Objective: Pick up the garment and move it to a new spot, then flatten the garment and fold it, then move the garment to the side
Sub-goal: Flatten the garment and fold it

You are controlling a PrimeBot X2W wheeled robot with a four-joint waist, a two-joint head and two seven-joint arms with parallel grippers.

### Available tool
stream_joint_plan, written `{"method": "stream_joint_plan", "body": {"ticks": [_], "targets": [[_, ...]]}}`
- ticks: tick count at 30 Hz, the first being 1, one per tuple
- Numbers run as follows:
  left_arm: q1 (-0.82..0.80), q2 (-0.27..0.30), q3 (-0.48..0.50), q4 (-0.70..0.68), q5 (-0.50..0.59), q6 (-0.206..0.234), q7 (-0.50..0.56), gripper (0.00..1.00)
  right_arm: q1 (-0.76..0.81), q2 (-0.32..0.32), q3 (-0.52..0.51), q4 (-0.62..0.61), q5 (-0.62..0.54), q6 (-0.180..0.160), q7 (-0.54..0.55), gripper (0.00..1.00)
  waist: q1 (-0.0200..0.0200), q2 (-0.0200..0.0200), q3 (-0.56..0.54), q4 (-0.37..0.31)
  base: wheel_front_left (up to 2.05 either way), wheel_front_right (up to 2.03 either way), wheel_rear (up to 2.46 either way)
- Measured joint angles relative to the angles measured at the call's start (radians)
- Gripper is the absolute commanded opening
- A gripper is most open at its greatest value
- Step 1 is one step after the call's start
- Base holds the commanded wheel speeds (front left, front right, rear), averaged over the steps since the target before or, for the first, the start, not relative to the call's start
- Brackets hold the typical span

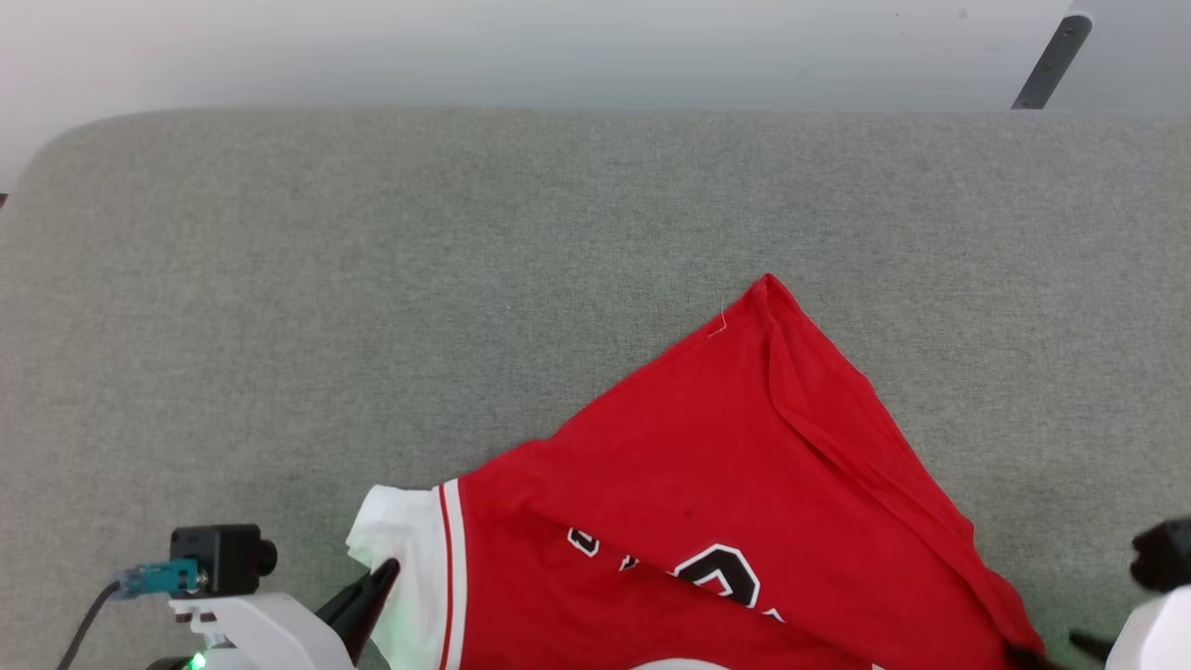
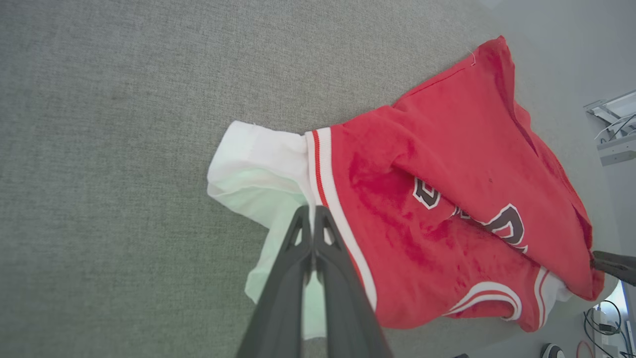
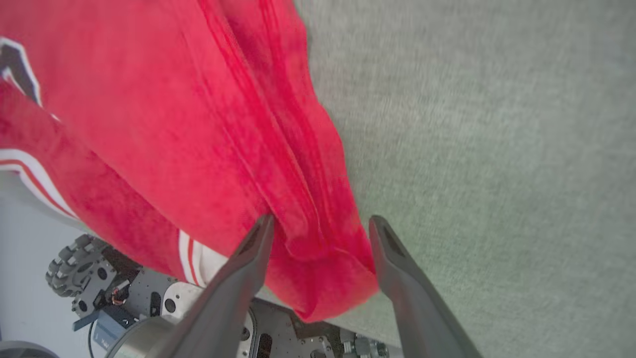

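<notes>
Pinching the shirt (image 1: pixel 726 447) by its white sleeve (image 2: pixel 258 154), the left gripper (image 2: pixel 313 211) sat clamped tight, while the right gripper (image 3: pixel 322 220) stood fingers apart astride the opposite red corner.

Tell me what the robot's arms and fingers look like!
Both the left gripper and the right gripper have two long, dark, pointy fingers. The left wrist is white, like the right wrist, and carries a small black camera box, a teal plug, a grey cable and a green light.
</notes>
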Motion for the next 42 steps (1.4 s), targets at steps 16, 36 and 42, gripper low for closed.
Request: {"method": "stream_joint_plan", "body": {"ticks": [16,36,42], "targets": [[-0.053,-0.041,-0.048,0.017,0.017,-0.034,0.023,0.00,-0.437,-0.031,0.114,-0.039,-0.089,0.000,-0.074,1.00,0.0000,0.0000,0.004,0.067,0.00,0.00,0.00],[-0.178,-0.144,-0.115,0.105,0.053,-0.110,0.042,0.00,-0.878,-0.075,0.459,0.509,-0.091,0.000,-0.192,1.00,0.0000,0.0000,0.110,0.223,0.00,0.00,0.00],[-0.206,-0.172,-0.129,0.133,0.057,-0.132,0.042,0.00,-0.932,-0.075,0.495,0.608,-0.075,0.000,-0.127,1.00,0.0000,0.0000,0.144,0.260,0.00,0.00,0.00]]}}
